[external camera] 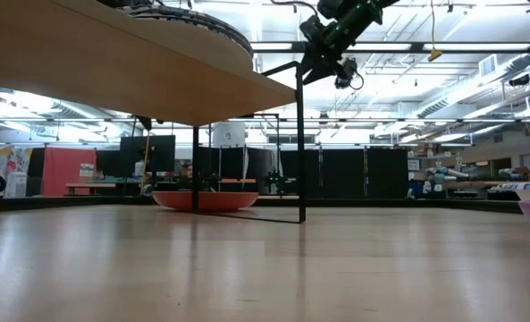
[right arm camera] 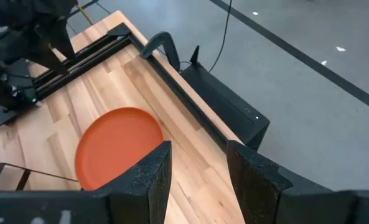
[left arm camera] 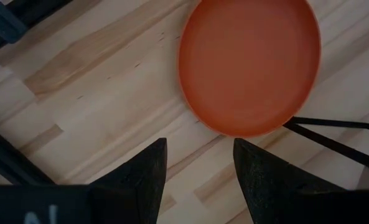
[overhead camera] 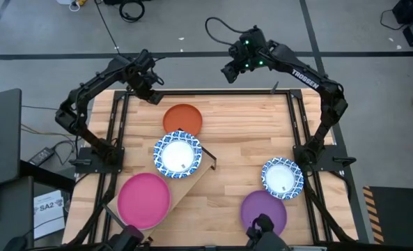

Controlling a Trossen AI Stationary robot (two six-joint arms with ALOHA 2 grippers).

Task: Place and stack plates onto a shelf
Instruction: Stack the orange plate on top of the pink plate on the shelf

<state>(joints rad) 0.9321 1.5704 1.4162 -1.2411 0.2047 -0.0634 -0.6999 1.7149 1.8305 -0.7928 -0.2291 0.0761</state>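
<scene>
An orange plate (overhead camera: 183, 118) (left arm camera: 249, 62) (right arm camera: 119, 146) lies flat on the table near its far edge, beside the shelf (overhead camera: 186, 183). The shelf stands slantwise and carries a blue-and-white plate (overhead camera: 177, 155) at its far end and a magenta plate (overhead camera: 144, 200) at its near end. Another blue-and-white plate (overhead camera: 283, 177) and a purple plate (overhead camera: 264, 211) rest on the table at the right. My left gripper (overhead camera: 150, 89) (left arm camera: 200, 168) hovers open, left of the orange plate. My right gripper (overhead camera: 230, 70) (right arm camera: 198, 168) is open, raised above the table's far edge.
A black metal frame (overhead camera: 192, 91) runs along the table's far, left and right edges. The shelf's thin black legs (external camera: 300, 143) stand close to the orange plate (external camera: 206, 199). Bare wood (overhead camera: 248, 132) lies between the shelf and the right-hand plates.
</scene>
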